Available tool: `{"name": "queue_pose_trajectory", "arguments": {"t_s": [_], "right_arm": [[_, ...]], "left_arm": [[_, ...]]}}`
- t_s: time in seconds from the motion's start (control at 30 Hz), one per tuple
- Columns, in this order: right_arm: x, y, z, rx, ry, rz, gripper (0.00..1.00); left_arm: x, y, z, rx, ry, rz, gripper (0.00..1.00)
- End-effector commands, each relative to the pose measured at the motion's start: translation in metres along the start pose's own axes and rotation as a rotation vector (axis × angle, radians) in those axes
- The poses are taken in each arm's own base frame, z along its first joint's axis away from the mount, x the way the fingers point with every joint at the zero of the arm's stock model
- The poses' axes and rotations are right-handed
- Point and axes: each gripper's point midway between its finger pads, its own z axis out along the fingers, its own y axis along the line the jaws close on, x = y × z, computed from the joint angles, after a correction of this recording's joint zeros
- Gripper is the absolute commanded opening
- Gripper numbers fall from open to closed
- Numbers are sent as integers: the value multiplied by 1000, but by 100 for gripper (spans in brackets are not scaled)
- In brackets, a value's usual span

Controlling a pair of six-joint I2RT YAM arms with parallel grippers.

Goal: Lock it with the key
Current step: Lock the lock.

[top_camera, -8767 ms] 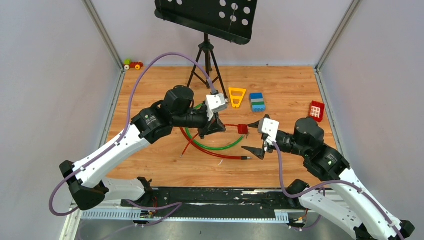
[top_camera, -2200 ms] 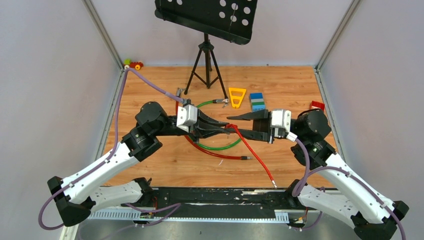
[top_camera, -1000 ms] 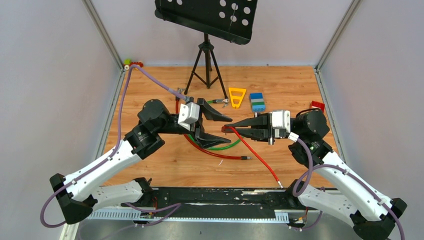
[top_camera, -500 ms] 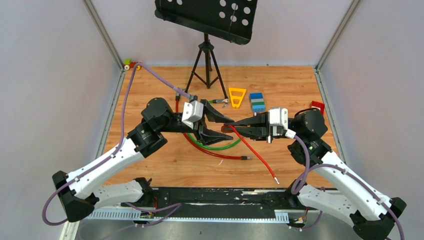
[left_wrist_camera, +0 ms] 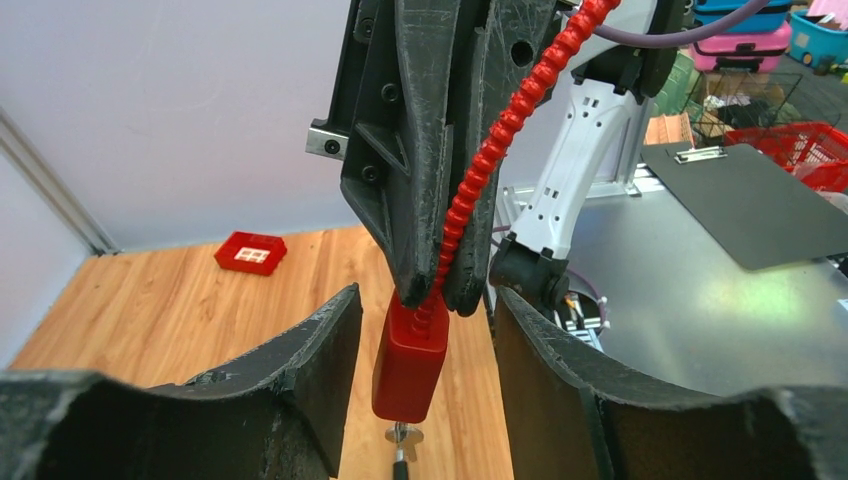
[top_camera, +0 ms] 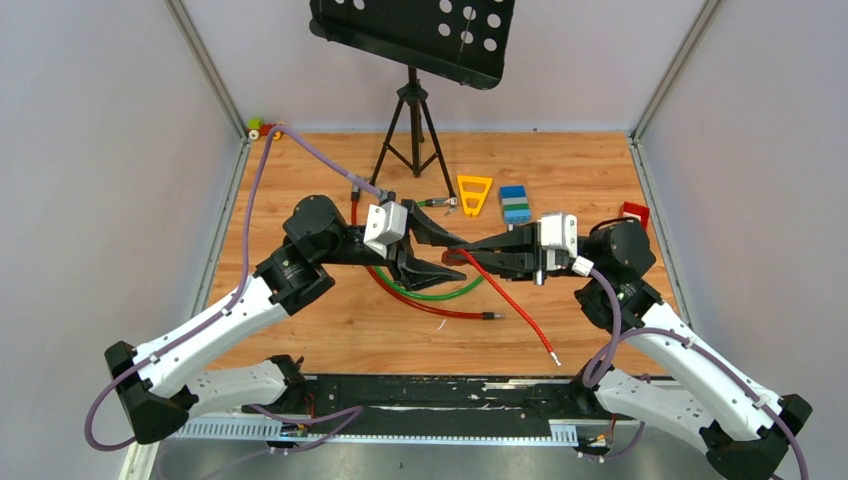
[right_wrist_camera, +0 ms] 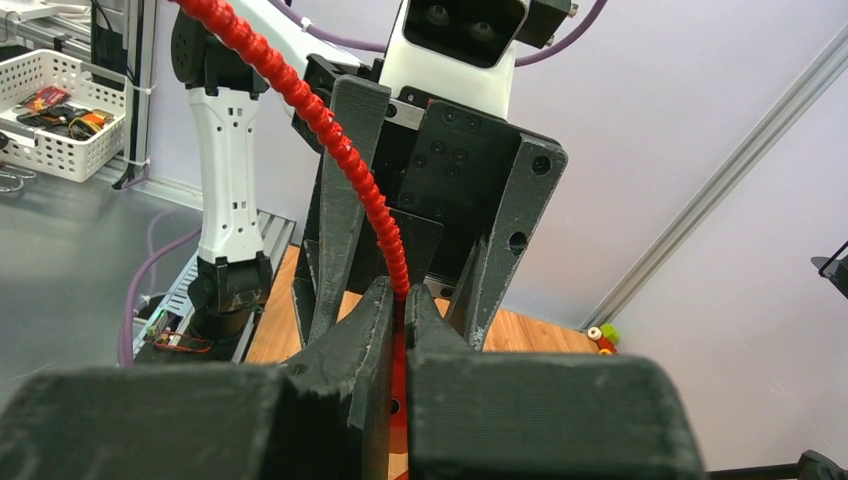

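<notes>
The small red padlock [left_wrist_camera: 410, 365] hangs in the air at mid-table on its red ribbed cable [left_wrist_camera: 490, 150]. My right gripper [right_wrist_camera: 398, 290] is shut on that cable just above the padlock body. My left gripper [left_wrist_camera: 425, 300] is open, with one finger [left_wrist_camera: 300, 380] on each side of the padlock and a gap on both sides. A tiny silvery piece that looks like the key [left_wrist_camera: 403, 433] shows right under the padlock's bottom; I cannot tell if it sits in the lock. From above, both grippers meet tip to tip at the padlock [top_camera: 449, 257].
A green cable [top_camera: 440, 293] and another red cable [top_camera: 440, 312] lie on the wood under the grippers. Behind stand a tripod [top_camera: 410, 120], a yellow triangle [top_camera: 474, 193] and a blue-green block [top_camera: 515, 203]. A red basket [top_camera: 632, 210] sits at the right.
My left gripper has moved right so that its fingers straddle the padlock, and its jaws have opened. The right gripper has closed on the cable.
</notes>
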Motion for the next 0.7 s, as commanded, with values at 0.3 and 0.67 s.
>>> {"name": "queue_pose_trajectory", "arguments": {"t_s": [0.3, 0.67], "right_arm": [[-20, 0, -1, 14, -60, -27, 0], [-18, -2, 0, 23, -58, -18, 0]], "left_arm": [[-12, -2, 1, 11, -28, 21, 45], [-12, -4, 0, 18, -38, 12, 37]]}}
